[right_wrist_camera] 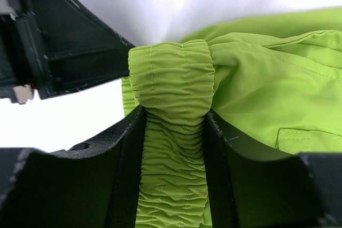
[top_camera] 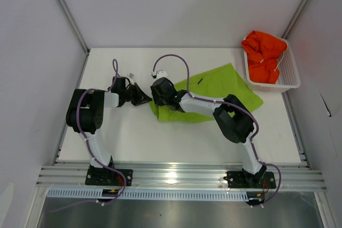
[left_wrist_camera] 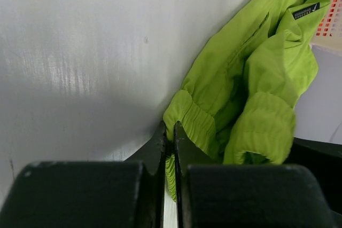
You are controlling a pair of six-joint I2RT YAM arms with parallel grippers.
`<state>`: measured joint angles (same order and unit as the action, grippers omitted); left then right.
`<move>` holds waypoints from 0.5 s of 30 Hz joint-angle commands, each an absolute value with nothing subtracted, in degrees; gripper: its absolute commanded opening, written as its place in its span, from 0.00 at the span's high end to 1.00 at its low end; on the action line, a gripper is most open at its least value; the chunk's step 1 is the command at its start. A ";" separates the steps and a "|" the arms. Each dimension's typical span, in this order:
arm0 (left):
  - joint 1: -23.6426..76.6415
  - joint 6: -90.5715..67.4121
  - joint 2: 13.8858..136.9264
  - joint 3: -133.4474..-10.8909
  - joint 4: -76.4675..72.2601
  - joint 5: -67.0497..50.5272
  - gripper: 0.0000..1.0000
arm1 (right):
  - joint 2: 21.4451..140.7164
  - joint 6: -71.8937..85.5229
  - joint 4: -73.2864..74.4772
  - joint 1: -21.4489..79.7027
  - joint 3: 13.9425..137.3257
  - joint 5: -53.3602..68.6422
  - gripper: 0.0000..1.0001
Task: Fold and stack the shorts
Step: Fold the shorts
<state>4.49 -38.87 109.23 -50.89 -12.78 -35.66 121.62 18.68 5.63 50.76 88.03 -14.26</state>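
Right now my right jaws, half-closed, clamp the bunched elastic waistband of the lime green fabric shorts (top_camera: 224,86), and my left jaws are pinched shut on its edge alongside. From both, the shorts stretch diagonally across the white surface (top_camera: 133,137) toward the white plastic mesh basket (top_camera: 291,81), which holds the crumpled orange-red shorts (top_camera: 262,52).

You have a flat white tabletop (top_camera: 160,142) enclosed by plain white wall panels (top_camera: 187,4) behind and to both sides. Two grey metal corner posts (top_camera: 67,12) run up at an angle from the far corners. A white plastic mesh basket (top_camera: 291,70), rectangular, sits at your far right corner of the tabletop, close against the right wall. Along the near edge lies a ribbed silver aluminium rail (top_camera: 181,175), with a narrow white slotted strip (top_camera: 176,194) just in front of it. Below that, a dull grey reflective surface (top_camera: 176,214) fills the bottom of the overhead view.
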 commanded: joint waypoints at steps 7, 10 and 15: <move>4.92 -36.65 107.49 -49.83 -11.43 -37.44 0.99 | 119.52 17.31 0.88 50.63 89.03 -15.04 0.54; 4.92 -36.82 107.23 -49.83 -11.34 -37.70 0.98 | 121.28 17.75 0.62 50.80 89.30 -13.72 0.54; 4.83 -37.79 106.96 -48.96 -13.09 -38.76 0.92 | 123.83 18.19 -1.56 50.80 89.39 -10.91 0.55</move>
<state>4.49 -38.59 109.12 -50.33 -12.93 -36.56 121.84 18.15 3.46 50.76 87.70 -12.78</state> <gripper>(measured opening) 0.070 0.459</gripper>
